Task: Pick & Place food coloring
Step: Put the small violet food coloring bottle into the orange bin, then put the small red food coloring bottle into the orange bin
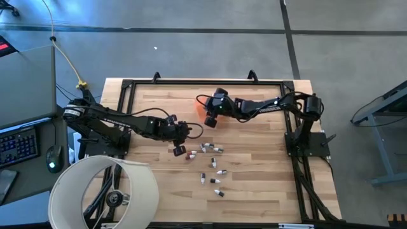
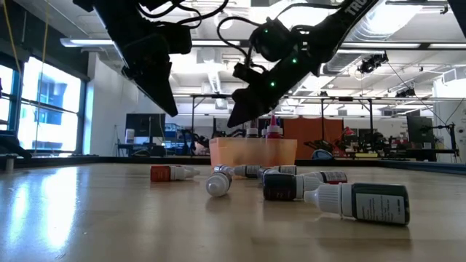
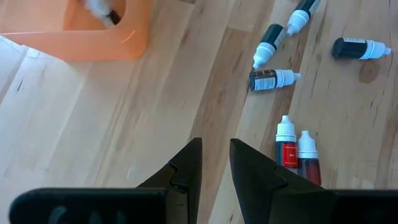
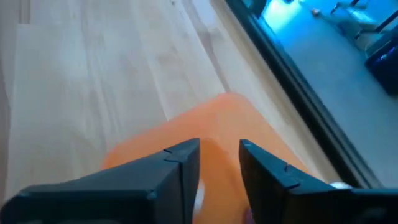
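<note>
Several tiny food coloring bottles with white caps lie on their sides on the wooden table, seen close in the low view and beside my left fingers. Two red ones lie side by side. The orange tray sits toward the far side, with a few bottles standing in it. My left gripper hovers open over bare wood between tray and bottles. My right gripper hangs open over the tray, nothing between its fingers.
A large white round shade covers the table's near left corner. Black frame rails run along the far, left and right edges. A keyboard and mouse lie beyond the left edge. Bare wood lies near the table's near edge.
</note>
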Controlling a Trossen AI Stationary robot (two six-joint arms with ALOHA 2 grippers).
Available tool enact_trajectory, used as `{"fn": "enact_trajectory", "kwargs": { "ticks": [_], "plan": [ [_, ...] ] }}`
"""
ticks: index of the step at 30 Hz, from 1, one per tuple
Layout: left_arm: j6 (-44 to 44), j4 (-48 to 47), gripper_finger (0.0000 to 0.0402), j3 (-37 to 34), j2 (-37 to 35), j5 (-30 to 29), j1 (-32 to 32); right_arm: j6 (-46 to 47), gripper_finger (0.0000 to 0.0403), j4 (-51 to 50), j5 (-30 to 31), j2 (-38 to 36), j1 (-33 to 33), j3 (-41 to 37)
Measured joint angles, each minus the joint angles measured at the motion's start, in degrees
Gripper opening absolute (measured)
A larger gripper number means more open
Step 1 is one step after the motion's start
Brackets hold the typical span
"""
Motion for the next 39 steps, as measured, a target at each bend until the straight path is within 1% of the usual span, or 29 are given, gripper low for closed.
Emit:
{"fn": "enact_trajectory", "kwargs": {
  "ticks": [3,6,9,13,15,18,20,22,24,27,29,33,36,39],
  "plan": [
    [0.00,-0.17,0.0080,0.00,0.00,0.06,0.00,-2.44,0.0126,1.38,1.34,-0.35,0.20,0.07],
    [-0.37,-0.10,0.0080,0.00,0.00,1.64,0.00,-3.75,0.0138,-1.01,2.84,-1.16,1.45,2.31],
    [-1.60,0.61,0.0080,0.00,0.60,5.91,0.02,-4.26,0.0144,-8.29,2.44,-2.55,4.27,5.87],
    [-1.16,1.38,0.0080,-0.02,1.99,7.90,-0.04,-1.85,0.0141,-22.62,1.75,-3.60,10.32,10.31],
    [1.85,1.32,0.0080,0.02,3.06,9.54,-0.02,0.31,0.0139,-29.71,-1.27,-3.63,13.70,11.34],
    [5.60,1.37,0.0081,-0.09,4.93,12.43,-0.40,3.77,0.0138,-35.23,-8.23,-3.34,17.99,10.90],
    [6.10,1.53,0.0085,-0.09,5.46,14.03,-0.44,7.87,0.0140,-37.57,-9.44,-3.32,20.21,10.44],
    [6.09,3.98,0.0092,-0.04,6.60,16.11,-0.42,12.70,0.0143,-37.82,-9.39,-3.32,21.75,9.89],
    [6.19,4.66,0.0104,-0.05,7.86,18.40,-0.40,15.63,0.0147,-38.73,-9.27,-3.32,22.86,9.07],
    [6.98,6.62,0.0127,-0.09,9.38,19.89,-0.42,16.34,0.0154,-38.55,-8.52,-3.32,24.02,7.19],
    [7.54,6.89,0.0143,-0.09,9.88,19.35,-0.44,17.16,0.0158,-38.57,-6.75,-3.32,24.40,5.54],
    [8.05,7.10,0.0166,-0.09,11.33,14.89,-0.35,18.62,0.0165,-38.00,-4.63,-3.26,23.89,2.70],
    [9.16,7.40,0.0170,-0.07,12.78,13.27,-0.35,18.68,0.0164,-33.84,-5.96,-3.19,23.06,-0.17],
    [9.11,8.58,0.0170,-0.07,14.33,14.68,-0.37,19.30,0.0161,-27.70,-8.69,-3.15,22.30,-3.60]
  ]
}}
